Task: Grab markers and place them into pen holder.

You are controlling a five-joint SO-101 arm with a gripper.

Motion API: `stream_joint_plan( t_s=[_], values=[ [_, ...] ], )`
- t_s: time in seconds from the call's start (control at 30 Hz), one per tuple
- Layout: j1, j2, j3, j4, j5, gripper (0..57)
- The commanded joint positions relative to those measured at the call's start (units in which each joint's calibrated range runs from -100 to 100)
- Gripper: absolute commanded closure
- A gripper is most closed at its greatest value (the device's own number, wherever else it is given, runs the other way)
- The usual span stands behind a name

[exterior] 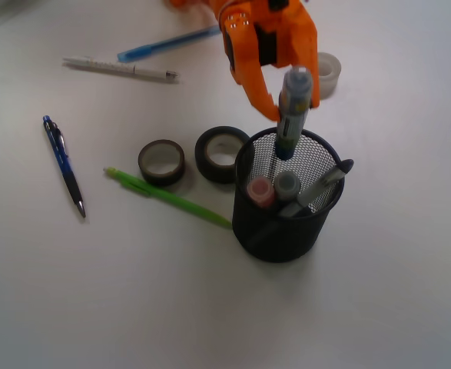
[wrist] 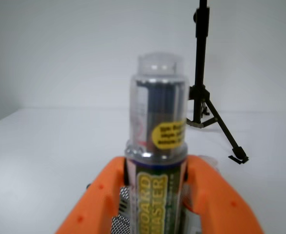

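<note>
Our hand grips the marker at its barrel, upright, with the blue end just inside the holder. We judge it light, stiff and smooth, so a firm mid-barrel grip stops slipping.

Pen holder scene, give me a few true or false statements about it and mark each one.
1. The gripper holds a marker upright above the pen holder. True.
2. The pen holder is empty. False: a pink-capped marker and a grey-ended one already stand inside.
3. The green pencil lies on the table left of the holder. True.
4. Both tape rolls sit inside the holder. False: they lie on the table beside it.
</note>
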Motion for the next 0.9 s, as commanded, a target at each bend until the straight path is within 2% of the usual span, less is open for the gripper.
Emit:
stream_joint_plan(
  t_s=[0.0,0.1,0.13,0.17,0.4,0.67,0.87],
  values=[
    [-0.08,1.12,-3.75,-1.23,0.10,43.9],
    [-0.90,2.65,-5.38,-1.23,0.73,21.2],
    [-0.98,2.74,-5.74,-1.23,1.32,16.5],
    [-0.98,2.74,-6.01,-1.14,1.81,14.7],
    [-0.90,-4.15,-5.20,5.69,7.28,15.4],
    [-0.53,-30.07,-5.20,61.94,16.12,15.6],
    [4.33,-42.06,-2.75,88.54,32.23,15.6]
  ],
)
